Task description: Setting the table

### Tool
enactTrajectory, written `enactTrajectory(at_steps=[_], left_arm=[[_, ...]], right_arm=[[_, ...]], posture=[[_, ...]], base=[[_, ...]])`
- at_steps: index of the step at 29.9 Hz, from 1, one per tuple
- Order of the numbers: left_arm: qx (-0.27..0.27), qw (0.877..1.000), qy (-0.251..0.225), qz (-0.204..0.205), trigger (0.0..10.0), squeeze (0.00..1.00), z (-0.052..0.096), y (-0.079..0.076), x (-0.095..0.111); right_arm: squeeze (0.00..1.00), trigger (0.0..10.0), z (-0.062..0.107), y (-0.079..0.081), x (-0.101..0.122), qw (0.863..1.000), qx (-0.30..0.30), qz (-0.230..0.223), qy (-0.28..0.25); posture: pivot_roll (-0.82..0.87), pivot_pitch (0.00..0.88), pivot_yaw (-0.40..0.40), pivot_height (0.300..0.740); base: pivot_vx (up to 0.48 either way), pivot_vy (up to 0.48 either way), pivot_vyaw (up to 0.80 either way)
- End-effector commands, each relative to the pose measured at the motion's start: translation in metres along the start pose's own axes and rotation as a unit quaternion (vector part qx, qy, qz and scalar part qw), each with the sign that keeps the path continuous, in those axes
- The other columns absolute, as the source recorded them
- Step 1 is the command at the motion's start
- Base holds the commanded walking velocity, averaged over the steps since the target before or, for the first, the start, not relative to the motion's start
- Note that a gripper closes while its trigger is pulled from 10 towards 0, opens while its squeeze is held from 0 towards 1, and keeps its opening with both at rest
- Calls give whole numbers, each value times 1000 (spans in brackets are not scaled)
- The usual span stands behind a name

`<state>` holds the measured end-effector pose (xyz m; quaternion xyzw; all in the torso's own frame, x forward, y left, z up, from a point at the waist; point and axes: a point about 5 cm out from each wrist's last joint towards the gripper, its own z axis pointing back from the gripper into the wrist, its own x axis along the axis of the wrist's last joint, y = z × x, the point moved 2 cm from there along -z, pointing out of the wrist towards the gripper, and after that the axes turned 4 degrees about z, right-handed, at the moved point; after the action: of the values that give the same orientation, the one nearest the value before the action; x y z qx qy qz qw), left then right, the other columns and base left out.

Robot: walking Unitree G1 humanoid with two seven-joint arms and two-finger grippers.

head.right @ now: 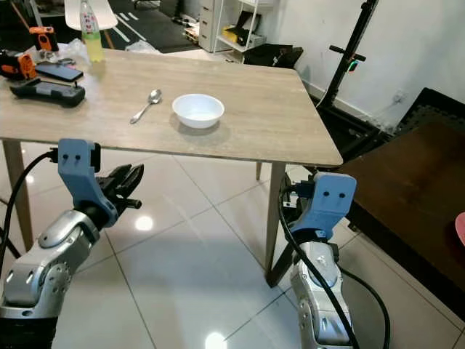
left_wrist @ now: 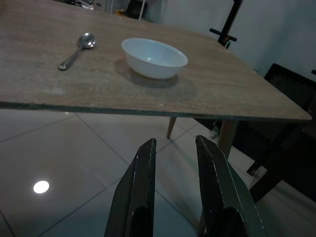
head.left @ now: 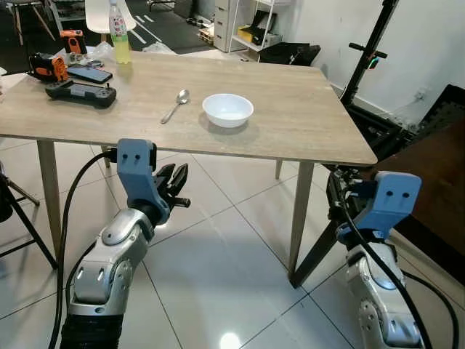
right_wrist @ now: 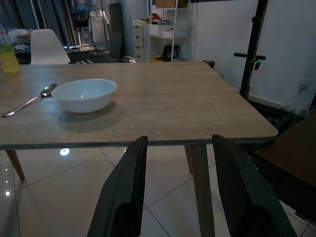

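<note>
While both end effectors — left (left_wrist: 175, 148), right (right_wrist: 180, 143) — hang parted above table (head.left: 305, 123) height, bowl (head.left: 227, 109) sits beside spoon (head.left: 175, 105).

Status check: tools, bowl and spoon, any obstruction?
Left tool and right tool open, empty, above table height. Spoon lies left of bowl, apart. Nothing blocking.

The chair (head.left: 102, 14) far behind my table (head.left: 305, 116) is cut off at the top. My right gripper (head.left: 340, 190) hides behind its blue wrist. The bottle's (head.left: 119, 35) label is too small to read.
</note>
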<state>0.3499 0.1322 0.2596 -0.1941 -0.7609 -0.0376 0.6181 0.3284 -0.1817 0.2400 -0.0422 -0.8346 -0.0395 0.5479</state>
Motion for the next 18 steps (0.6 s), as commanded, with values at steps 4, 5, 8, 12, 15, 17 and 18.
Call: enactTrajectory(at_steps=[4, 5, 8, 12, 15, 17, 18], left_arm=[[-2, 1000, 2, -7, 10000, 0, 0, -2, -2], [-2, 1000, 2, -8, 10000, 0, 0, -2, -2], [-3, 1000, 2, -11, 10000, 0, 0, -2, -2], [-4, 1000, 2, -12, 10000, 0, 0, -2, -3], [-5, 1000, 2, -12, 10000, 0, 0, -2, -3], [-6, 1000, 3, -12, 10000, 0, 0, -2, -3], [-6, 1000, 3, -12, 10000, 0, 0, -2, -3]], right_arm=[[0, 10000, 1, -3, -2, 1000, -5, 2, 6], [0, 10000, 1, -3, -2, 1000, -5, 2, 6], [0, 10000, 1, -3, -2, 1000, -6, 2, 6], [0, 10000, 1, -4, -2, 1000, -7, 2, 6], [0, 10000, 1, -4, -3, 1000, -8, 2, 7], [0, 10000, 2, -4, -3, 1000, -8, 2, 7], [0, 10000, 2, -4, -3, 1000, -8, 2, 7]], posture=[[58, 80, -30, 740], [58, 80, -30, 740], [57, 82, -28, 740], [57, 82, -28, 740], [57, 85, -28, 740], [57, 85, -28, 740], [57, 85, -28, 740]], base=[[422, 131, 0], [465, 0, 0], [465, 0, 0], [462, 0, 0], [463, 0, 0], [463, 0, 0], [465, 0, 0]])
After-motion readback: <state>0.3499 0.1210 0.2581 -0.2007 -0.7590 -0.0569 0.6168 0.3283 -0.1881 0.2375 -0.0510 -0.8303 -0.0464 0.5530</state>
